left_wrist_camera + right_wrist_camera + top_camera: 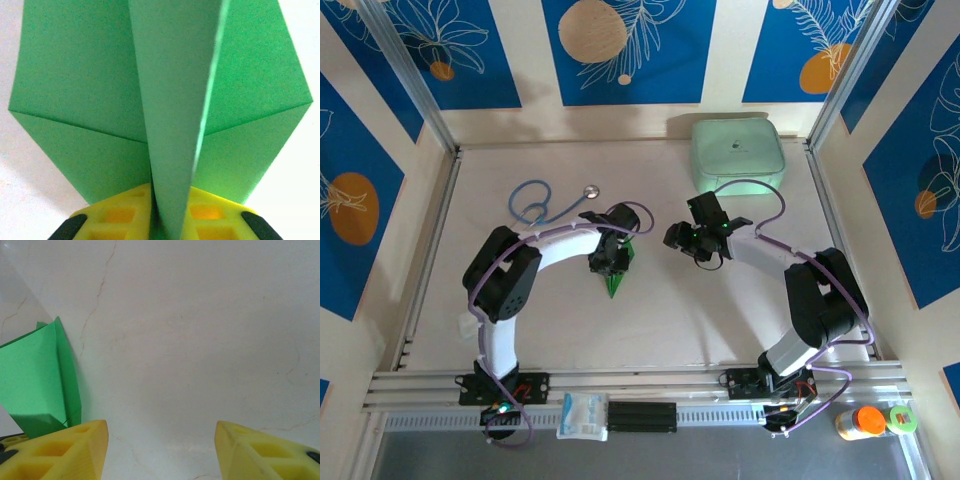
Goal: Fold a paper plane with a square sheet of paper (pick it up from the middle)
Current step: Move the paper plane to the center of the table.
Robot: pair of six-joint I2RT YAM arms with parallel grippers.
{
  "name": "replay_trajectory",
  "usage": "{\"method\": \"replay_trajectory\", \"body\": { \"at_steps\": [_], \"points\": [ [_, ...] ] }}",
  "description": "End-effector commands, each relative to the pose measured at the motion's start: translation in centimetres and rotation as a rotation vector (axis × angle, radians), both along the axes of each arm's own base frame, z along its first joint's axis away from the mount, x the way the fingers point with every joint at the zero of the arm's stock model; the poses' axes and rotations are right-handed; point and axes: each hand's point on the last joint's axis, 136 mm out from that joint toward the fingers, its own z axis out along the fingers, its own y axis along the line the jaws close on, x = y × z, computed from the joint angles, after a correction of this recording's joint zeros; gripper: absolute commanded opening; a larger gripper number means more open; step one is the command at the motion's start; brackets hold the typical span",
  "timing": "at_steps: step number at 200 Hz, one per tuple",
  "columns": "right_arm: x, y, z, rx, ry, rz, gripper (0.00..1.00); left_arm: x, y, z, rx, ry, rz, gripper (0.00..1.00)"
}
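Pale marbled stone makes up the table point(720, 320), and 2 black-and-white arms reach in from its near edge. A mint-green rounded case point(738, 150) lies flat against the far edge, toward the far right corner. A blue stethoscope point(588, 190) is coiled nearer the far edge, left of the middle. The bright green paper plane point(616, 278) is close to the middle of the table, slightly toward the left edge, with its point aimed at the near edge. The left gripper point(610, 258) sits over the plane's far end. In the left wrist view the left gripper point(170, 200) has its 2 yellow fingers slightly apart, one on each side of the upright centre crease of the plane point(170, 125), with a wing spread to each side. The right gripper point(695, 242) hangs just right of the middle, apart from the plane. In the right wrist view its fingers stand wide apart point(160, 430) over bare stone, holding nothing, and the plane point(35, 380) shows beside its left finger. A small white packet point(584, 414) lies on the rail along the near edge.
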Motion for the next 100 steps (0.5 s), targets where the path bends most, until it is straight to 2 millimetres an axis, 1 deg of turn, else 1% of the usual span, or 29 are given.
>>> {"method": "replay_trajectory", "body": {
  "at_steps": [1,51,89,100],
  "points": [
    [-0.3,0.2,-0.4,0.021,0.029,-0.006,0.59,-0.3,0.4,-0.7,0.051,0.019,0.017,0.18],
    [-0.3,0.2,-0.7,0.024,0.042,-0.005,0.59,-0.6,1.2,-2.1,0.096,0.039,0.049,0.31],
    [-0.3,0.2,-0.7,0.026,0.042,-0.008,0.59,-0.5,1.6,-2.8,0.121,0.033,0.067,0.36],
    [-0.2,0.1,-0.7,0.022,0.041,-0.01,0.59,0.0,1.6,-2.8,0.124,0.021,0.073,0.37]
  ]
}}
